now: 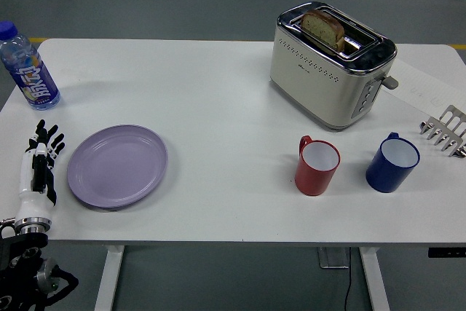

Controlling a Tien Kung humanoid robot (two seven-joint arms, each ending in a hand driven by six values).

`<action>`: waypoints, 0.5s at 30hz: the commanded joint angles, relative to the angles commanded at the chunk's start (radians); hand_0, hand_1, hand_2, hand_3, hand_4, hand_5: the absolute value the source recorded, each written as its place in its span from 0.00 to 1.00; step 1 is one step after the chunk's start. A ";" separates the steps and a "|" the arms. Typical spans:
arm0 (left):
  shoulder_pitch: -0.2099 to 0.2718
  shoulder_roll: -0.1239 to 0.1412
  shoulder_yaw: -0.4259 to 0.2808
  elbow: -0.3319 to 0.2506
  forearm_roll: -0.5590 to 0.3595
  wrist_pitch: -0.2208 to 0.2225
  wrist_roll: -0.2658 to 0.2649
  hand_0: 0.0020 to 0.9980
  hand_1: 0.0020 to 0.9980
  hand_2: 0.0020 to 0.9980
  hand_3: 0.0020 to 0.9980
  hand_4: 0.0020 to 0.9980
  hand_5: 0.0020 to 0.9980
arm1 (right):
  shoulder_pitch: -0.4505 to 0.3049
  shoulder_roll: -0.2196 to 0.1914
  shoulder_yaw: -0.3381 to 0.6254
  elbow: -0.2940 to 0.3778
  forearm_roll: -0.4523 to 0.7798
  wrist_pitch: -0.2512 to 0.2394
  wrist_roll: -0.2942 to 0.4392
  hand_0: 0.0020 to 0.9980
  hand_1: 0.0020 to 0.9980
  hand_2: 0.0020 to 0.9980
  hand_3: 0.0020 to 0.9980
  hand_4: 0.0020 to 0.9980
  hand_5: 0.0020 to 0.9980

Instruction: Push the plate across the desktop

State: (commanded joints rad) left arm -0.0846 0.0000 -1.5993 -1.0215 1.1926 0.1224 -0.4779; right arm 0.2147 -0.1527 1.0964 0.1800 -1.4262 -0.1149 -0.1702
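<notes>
A lilac plate (117, 166) lies flat on the white table (218, 100), toward its left front. My left hand (42, 156) reaches in over the table's near-left corner, white-backed with black fingers (46, 135) held straight and pointing away from me. It stands just left of the plate's rim with a narrow gap, holding nothing. My right hand is out of sight.
A water bottle (26, 68) stands at the back left corner. A cream toaster (329, 65) with bread in it sits at the back right, a red mug (317, 165) and a blue mug (392, 162) in front of it. A metal rack (445, 131) lies at the right edge.
</notes>
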 joint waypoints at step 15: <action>0.008 0.000 0.074 -0.004 -0.012 0.012 -0.009 0.85 0.89 0.93 1.00 0.59 1.00 | -0.010 0.000 0.001 0.000 -0.006 0.001 -0.003 0.64 0.61 0.66 0.60 0.19 0.10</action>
State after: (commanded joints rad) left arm -0.0761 0.0000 -1.5252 -1.0252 1.1807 0.1343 -0.4868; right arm 0.2046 -0.1523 1.0970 0.1800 -1.4322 -0.1142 -0.1737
